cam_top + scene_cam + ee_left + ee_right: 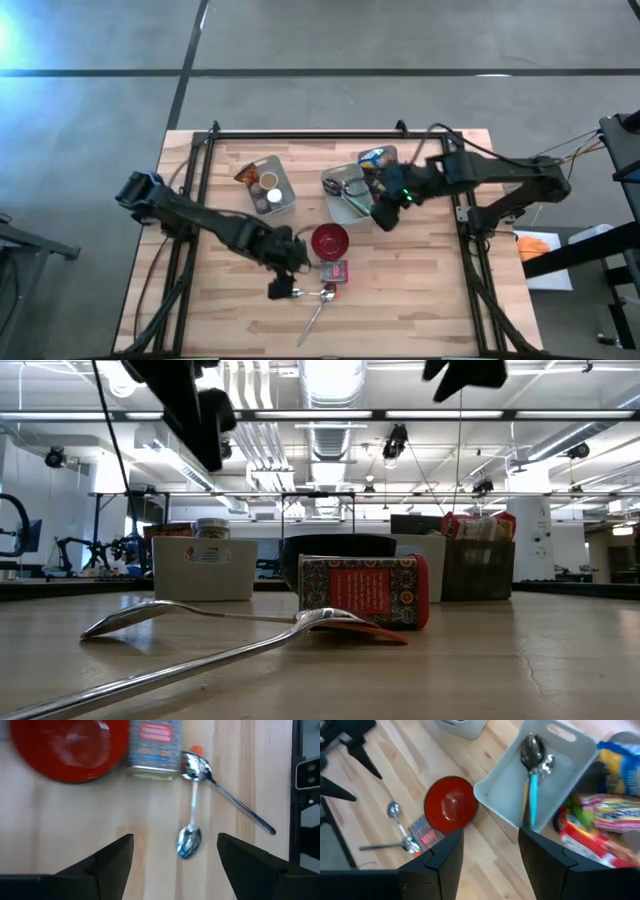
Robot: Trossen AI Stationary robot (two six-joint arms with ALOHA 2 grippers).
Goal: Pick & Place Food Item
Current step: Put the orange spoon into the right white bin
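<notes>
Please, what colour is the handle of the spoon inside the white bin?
The spoon in the white bin has a light blue handle; the right wrist view shows it best.

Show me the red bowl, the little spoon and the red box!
red bowl [330,240], high view, on its inside.
little spoon [189,841], left wrist view, on its scoop.
red box [362,592], low view, on its front.

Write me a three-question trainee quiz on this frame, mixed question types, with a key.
1. True or false: the red bowl holds a food item.
2. Which lies nearest the left hand? A) small spoon B) white bin C) snack bags
3. Fill in: the red packet lies on the table right beside the red ____.

Key: 1. False, the bowl is empty. 2. A; the open left hand hovers just above the small spoon. 3. bowl.
</notes>
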